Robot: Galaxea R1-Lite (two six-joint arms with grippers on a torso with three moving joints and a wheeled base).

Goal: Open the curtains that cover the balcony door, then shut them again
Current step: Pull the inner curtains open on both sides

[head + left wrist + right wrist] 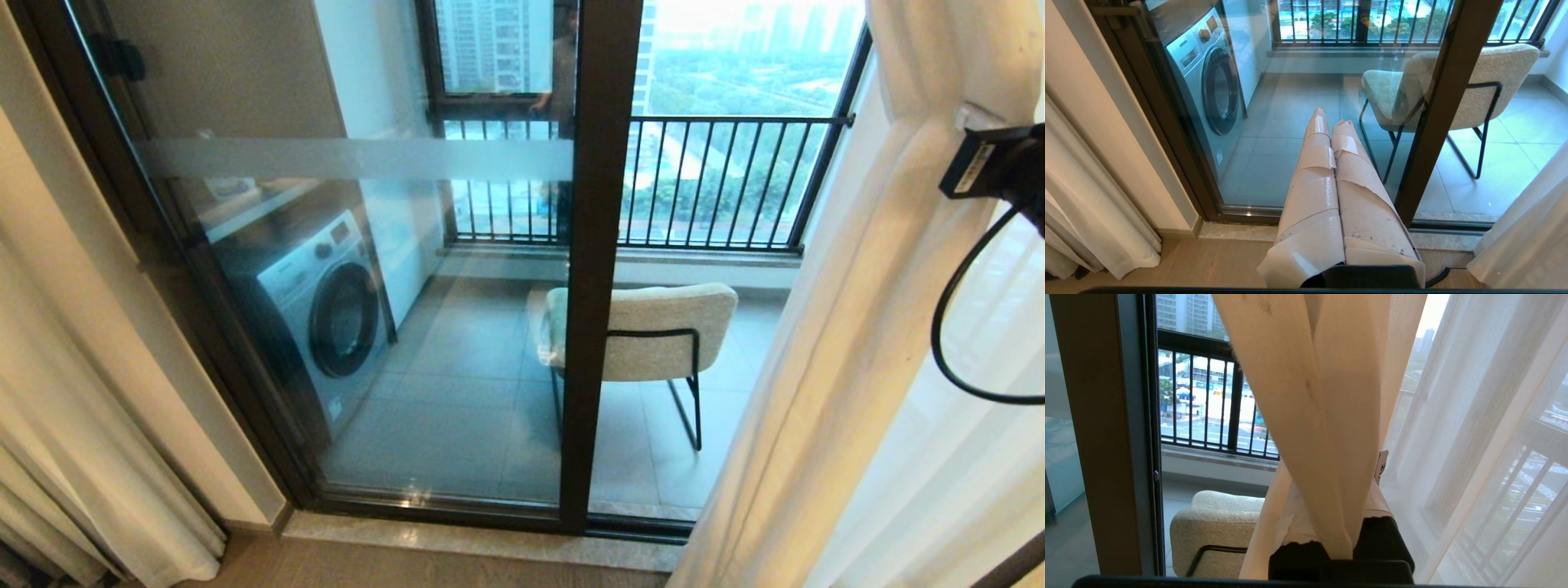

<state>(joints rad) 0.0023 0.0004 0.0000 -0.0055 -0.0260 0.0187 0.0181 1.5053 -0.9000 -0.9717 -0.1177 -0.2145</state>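
Observation:
The balcony door point(600, 245) stands uncovered in the middle, dark-framed glass with a frosted band point(351, 159). Cream curtains hang bunched at the left edge point(49, 408) and at the right point(857, 327), with white sheers point(980, 457) behind the right one. In the right wrist view my right gripper point(1337, 486) is shut on a fold of the cream curtain point(1298, 375), which runs up between its taped fingers point(1384, 502) and hides the tips. Only the right wrist's black housing point(992, 159) shows in the head view. My left gripper point(1329, 119) is shut and empty, held low in front of the door.
Behind the glass stand a washing machine point(326, 302), a beige chair point(653, 327) and the outer window railing point(718, 180). A pale stone threshold point(457, 539) runs along the door's foot. A black cable point(947, 327) loops beside the right curtain.

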